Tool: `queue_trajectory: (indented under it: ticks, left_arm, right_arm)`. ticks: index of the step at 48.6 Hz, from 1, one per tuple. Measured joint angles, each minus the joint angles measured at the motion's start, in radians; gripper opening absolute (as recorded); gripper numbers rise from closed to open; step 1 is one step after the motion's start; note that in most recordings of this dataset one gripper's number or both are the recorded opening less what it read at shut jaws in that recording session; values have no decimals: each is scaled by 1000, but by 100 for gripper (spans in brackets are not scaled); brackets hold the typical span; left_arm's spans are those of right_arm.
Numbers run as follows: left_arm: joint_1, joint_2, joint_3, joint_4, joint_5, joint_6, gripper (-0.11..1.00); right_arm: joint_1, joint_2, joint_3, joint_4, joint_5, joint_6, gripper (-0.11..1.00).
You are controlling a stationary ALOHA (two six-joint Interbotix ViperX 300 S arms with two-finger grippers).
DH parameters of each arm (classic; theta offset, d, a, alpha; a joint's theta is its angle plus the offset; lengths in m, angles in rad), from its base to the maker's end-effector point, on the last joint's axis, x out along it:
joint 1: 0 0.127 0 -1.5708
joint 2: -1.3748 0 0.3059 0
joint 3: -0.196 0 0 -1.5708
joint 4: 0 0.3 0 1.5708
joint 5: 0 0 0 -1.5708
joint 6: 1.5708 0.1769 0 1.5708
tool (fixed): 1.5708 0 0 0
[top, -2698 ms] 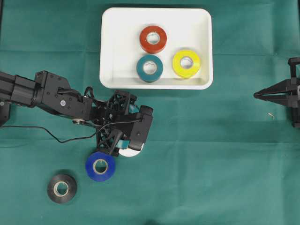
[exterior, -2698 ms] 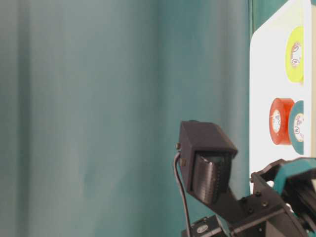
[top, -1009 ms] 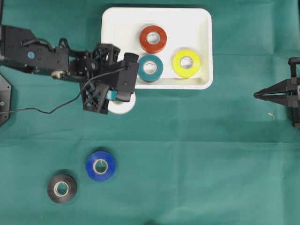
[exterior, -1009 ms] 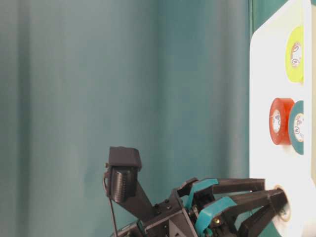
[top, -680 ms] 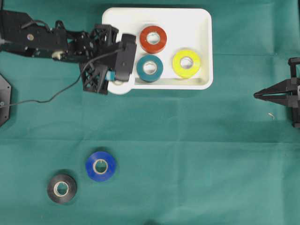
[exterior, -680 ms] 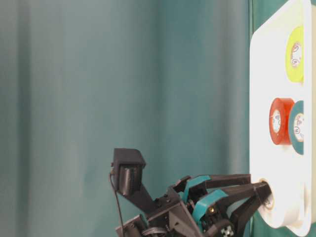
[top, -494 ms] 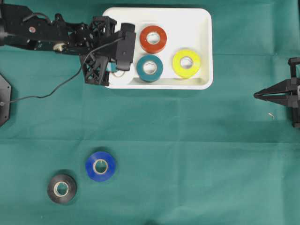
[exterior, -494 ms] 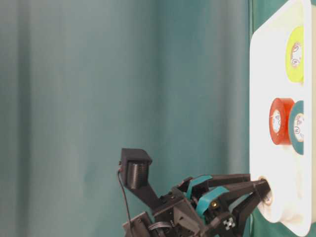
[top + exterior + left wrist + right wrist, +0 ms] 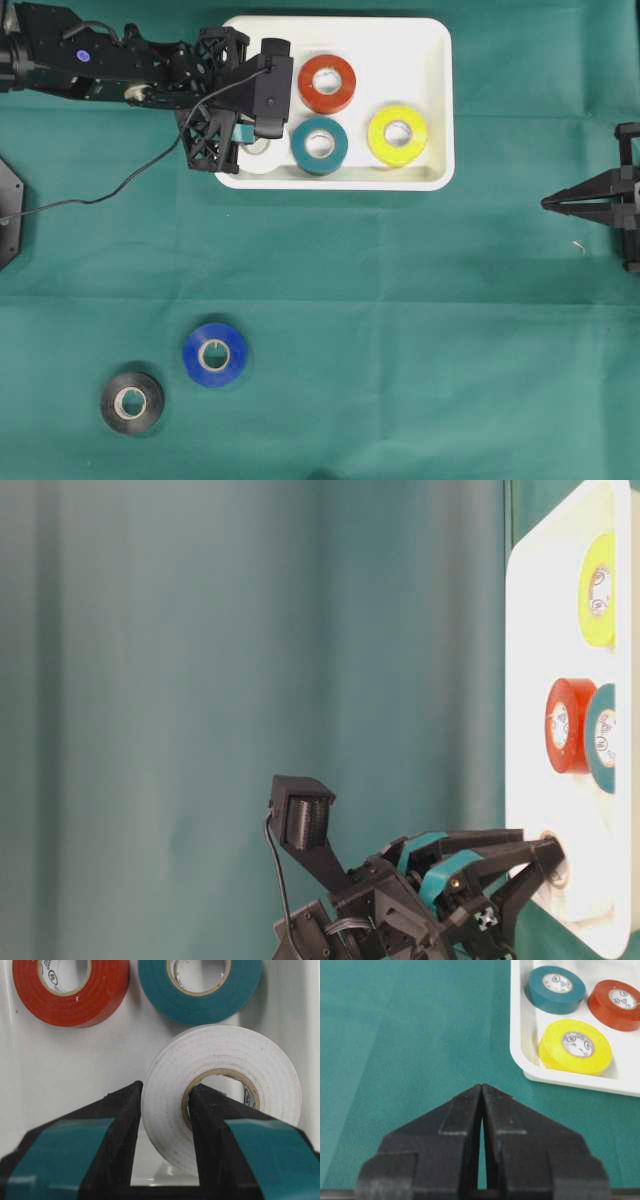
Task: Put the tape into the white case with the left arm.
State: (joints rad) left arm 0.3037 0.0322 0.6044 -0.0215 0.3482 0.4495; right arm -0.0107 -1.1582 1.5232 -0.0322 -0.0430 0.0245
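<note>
My left gripper (image 9: 165,1087) is shut on a white tape roll (image 9: 225,1060): one teal-banded finger sits inside the core, the other against the outer wall. In the overhead view the roll (image 9: 256,157) and the left gripper (image 9: 250,150) are inside the near-left corner of the white case (image 9: 400,45), just past its rim. The table-level view shows the fingertips (image 9: 545,855) over the case's (image 9: 530,680) edge with the roll (image 9: 585,895). Far to the right, my right gripper (image 9: 548,203) rests shut and empty, also seen shut in its wrist view (image 9: 482,1086).
Red tape (image 9: 327,83), teal tape (image 9: 319,144) and yellow tape (image 9: 397,135) lie flat in the case; teal is right beside the held roll. On the green cloth lie a blue roll (image 9: 214,354) and a black roll (image 9: 132,402) at lower left. A black cable (image 9: 110,190) trails from the left arm.
The left arm has carried the white roll from the cloth below the case up over the near rim into the case's left corner. The right arm has not moved.
</note>
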Motion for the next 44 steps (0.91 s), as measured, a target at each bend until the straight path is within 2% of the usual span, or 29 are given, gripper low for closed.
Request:
queue_trajectory:
  ticks: [6, 14, 17, 24, 38, 44]
  left_arm:
    - [0, 0, 0, 0, -2, -5, 30]
    - [2, 0, 0, 0, -3, -5, 76]
    - [2, 0, 0, 0, -3, -5, 89]
    - [2, -9, 5, -2, -3, -5, 85]
    - [2, -28, 28, 0, -3, -5, 85]
    - [-18, -66, 52, -2, -3, -26, 85]
  right_arm:
    - [0, 0, 0, 0, 0, 0, -9]
    - [0, 0, 0, 0, 0, 0, -9]
    - [0, -2, -2, 0, 0, 0, -9]
    - [0, 0, 0, 0, 0, 0, -9]
    - [0, 0, 0, 0, 0, 0, -9]
    - [0, -2, 0, 0, 0, 0, -9]
